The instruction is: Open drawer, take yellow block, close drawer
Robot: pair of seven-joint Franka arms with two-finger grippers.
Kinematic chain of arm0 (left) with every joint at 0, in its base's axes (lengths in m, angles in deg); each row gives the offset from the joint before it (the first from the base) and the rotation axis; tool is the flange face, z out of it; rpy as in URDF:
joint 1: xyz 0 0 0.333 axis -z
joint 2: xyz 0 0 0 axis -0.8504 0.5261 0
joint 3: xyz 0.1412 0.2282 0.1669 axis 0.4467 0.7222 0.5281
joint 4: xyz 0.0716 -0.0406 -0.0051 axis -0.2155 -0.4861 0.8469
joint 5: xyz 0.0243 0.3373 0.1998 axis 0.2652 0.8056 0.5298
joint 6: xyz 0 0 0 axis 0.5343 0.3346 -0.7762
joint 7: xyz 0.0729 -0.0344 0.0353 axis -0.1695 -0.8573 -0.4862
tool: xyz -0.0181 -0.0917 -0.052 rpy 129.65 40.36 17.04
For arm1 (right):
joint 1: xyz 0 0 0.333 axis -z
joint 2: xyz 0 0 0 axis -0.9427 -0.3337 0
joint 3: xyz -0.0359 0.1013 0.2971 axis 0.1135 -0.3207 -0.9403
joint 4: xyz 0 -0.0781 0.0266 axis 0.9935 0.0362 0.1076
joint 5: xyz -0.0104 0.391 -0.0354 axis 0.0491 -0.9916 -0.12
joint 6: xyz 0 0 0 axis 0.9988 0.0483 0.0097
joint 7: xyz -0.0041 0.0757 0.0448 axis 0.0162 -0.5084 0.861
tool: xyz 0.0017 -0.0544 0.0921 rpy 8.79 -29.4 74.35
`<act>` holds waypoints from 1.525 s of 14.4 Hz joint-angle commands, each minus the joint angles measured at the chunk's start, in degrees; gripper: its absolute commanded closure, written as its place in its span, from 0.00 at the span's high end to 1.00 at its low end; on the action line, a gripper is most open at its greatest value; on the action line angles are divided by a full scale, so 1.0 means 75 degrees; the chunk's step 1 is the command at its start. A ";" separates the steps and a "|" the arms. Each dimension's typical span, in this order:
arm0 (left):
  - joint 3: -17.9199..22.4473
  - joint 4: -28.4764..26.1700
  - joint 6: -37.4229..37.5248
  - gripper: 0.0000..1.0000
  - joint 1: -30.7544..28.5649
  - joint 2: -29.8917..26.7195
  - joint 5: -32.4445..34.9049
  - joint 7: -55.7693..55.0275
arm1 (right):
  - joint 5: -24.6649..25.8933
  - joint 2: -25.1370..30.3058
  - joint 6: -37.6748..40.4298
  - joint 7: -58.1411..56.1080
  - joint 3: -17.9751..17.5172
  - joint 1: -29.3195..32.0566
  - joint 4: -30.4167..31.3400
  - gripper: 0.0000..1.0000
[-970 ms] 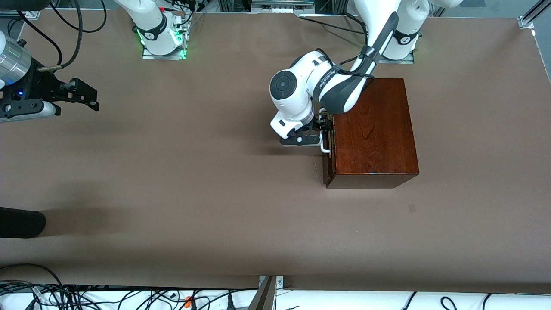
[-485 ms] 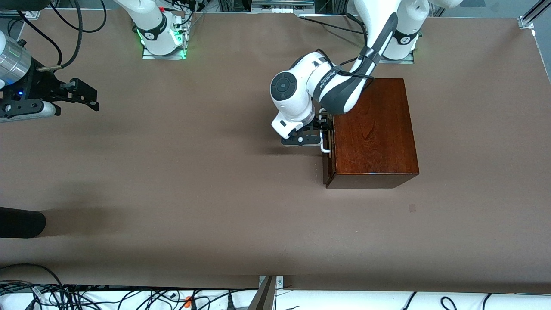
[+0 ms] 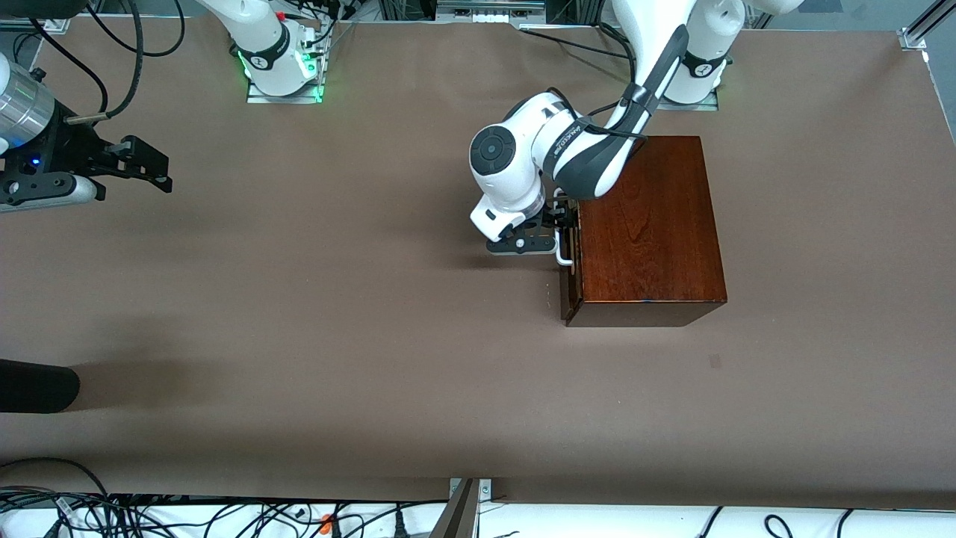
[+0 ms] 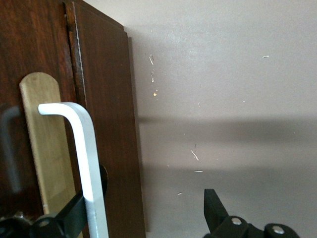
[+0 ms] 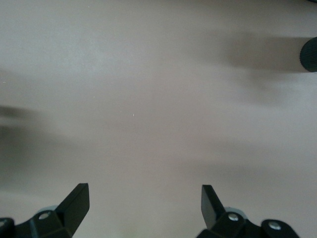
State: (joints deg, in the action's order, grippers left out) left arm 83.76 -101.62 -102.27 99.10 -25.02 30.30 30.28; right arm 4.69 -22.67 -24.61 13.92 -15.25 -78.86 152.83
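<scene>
Front view: left gripper [image 3: 562, 233] at the white U-shaped bar handle [image 3: 563, 251] of the dark reddish-brown wooden drawer [image 3: 570, 280], drawer barely ajar. Right gripper [image 3: 153, 170] waits above the brown table [image 3: 336, 314], well apart.

Left wrist view: fingers [image 4: 212, 210] spread wide, handle [image 4: 84, 158] between them, ungripped.

Right wrist view: fingers [image 5: 77, 203] spread, holding nothing.

A broad table [image 3: 314, 314] is covered in a matte brown sheet, on which soft shadows are cast. Green lights [image 3: 246, 71] are seen glowing at a base plate along the table's top edge. Tangled black cables [image 3: 112, 512] are strewn along a white strip at the edge nearest the front camera, and a dark rounded object [image 3: 33, 385] is seen at the left edge
</scene>
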 commanded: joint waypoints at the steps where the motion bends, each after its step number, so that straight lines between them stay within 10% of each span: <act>1: 0.0055 0.0019 -0.0293 1.00 0.0121 0.0156 0.0213 -0.0191 | -0.0046 -0.0016 0.0125 0.0008 -0.0027 0.0060 -0.0120 1.00; 22: 0.0008 0.0709 -0.1852 1.00 0.0555 0.0742 -0.0958 -0.0543 | -0.0046 -0.0028 0.0125 0.0008 -0.0027 0.0060 -0.0120 1.00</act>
State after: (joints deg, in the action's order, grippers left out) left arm 83.96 -101.10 -111.21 101.29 -23.98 26.77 26.68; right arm 4.69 -22.67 -24.61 13.92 -15.25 -78.86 152.83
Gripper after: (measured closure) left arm 0.000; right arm 0.000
